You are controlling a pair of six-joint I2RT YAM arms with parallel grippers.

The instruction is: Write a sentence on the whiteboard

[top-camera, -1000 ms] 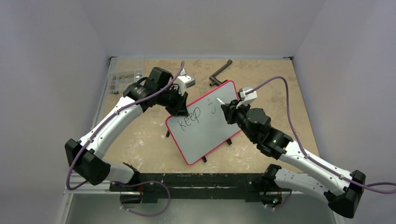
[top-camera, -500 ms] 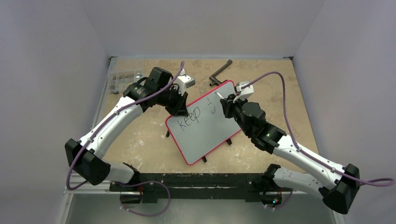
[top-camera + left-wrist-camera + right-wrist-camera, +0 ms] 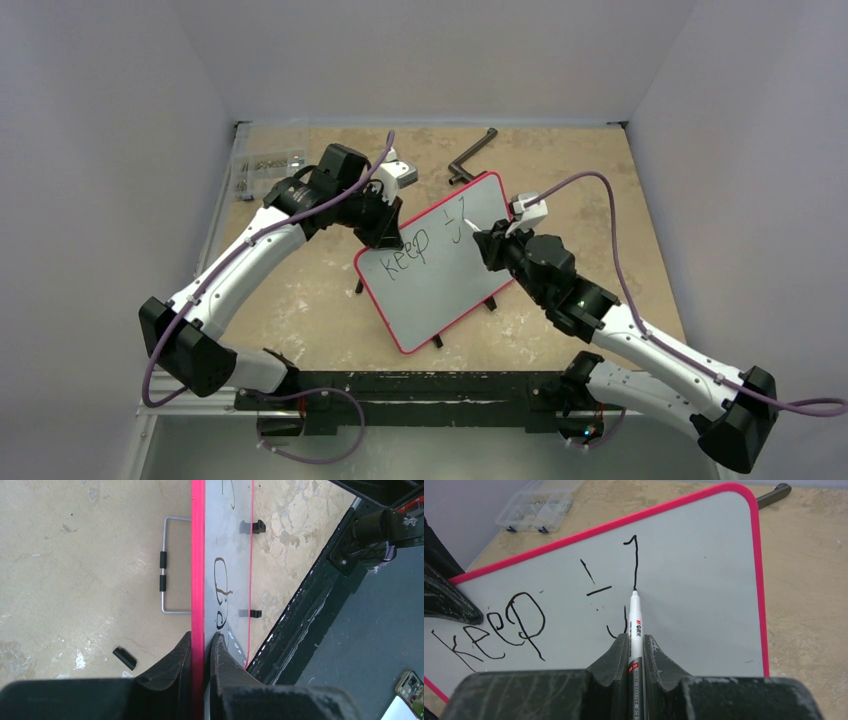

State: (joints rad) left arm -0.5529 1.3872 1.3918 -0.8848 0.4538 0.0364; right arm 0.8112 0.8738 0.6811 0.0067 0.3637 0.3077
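The speckled tan table [image 3: 300, 300] carries the pale grey, red-rimmed whiteboard [image 3: 440, 290] at its middle. The left gripper [image 3: 202, 639] pinches its red edge. The right gripper [image 3: 633, 641] clamps a white marker [image 3: 633, 617], tip touching the black handwritten sentence [image 3: 499, 630], which so far reads "keep" plus a few strokes.

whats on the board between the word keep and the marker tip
Two short black strokes, one slanted above one level, and otherwise bare whiteboard. The right wrist view shows it, with keep at left and the marker tip at right.

pale walls [image 3: 420, 50], scuffed tan tabletop [image 3: 300, 300]
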